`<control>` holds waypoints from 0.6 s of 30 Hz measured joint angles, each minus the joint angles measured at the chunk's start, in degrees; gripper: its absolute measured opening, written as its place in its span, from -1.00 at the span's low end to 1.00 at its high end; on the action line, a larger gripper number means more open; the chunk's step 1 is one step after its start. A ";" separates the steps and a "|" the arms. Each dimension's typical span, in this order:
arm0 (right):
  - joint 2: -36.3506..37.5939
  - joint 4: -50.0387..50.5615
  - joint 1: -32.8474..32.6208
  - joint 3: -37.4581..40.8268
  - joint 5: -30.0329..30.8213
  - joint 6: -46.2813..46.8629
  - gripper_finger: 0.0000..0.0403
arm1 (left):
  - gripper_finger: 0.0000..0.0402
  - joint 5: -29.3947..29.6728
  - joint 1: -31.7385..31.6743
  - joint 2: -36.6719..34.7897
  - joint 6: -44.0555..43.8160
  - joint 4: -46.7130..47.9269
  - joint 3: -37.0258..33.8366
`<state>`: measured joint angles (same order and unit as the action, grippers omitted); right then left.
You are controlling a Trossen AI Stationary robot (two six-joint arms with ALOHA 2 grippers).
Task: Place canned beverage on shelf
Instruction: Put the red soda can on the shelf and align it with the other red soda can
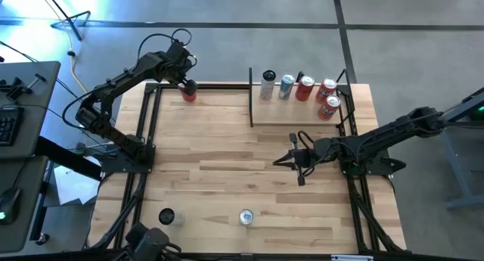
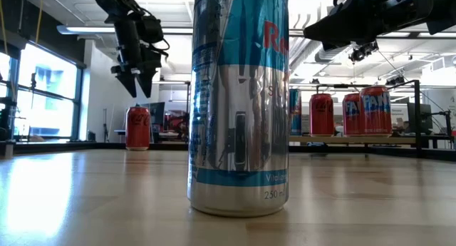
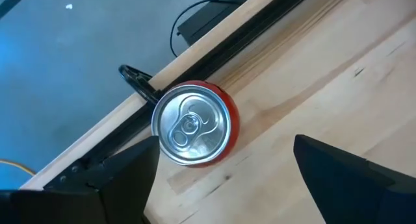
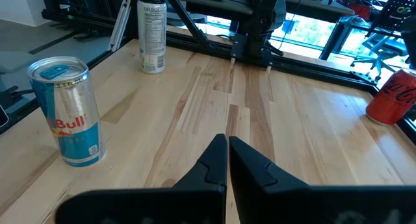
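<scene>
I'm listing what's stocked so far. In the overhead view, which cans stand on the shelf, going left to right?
On the shelf: white-and-black can → blue-and-silver can → red can → the last two red cans, whose left-right order is unclear: one at the back, one nearer the front.

Silver-blue can: top cut off, low view; shelf cans partly hidden behind it
</scene>
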<state>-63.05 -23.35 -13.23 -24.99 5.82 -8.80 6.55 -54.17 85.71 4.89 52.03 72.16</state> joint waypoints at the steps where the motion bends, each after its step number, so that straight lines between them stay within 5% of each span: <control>1: 0.00 0.02 0.01 0.00 0.00 0.00 -1.00 | 0.73 0.00 0.00 0.00 0.17 -0.05 0.00; 18: 0.00 0.44 -0.01 0.00 -0.02 0.02 -1.00 | 0.73 -1.05 -3.76 7.25 -2.76 -2.69 0.00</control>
<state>-63.05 -22.92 -13.23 -24.99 5.80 -8.78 5.50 -57.93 92.96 2.13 49.34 72.16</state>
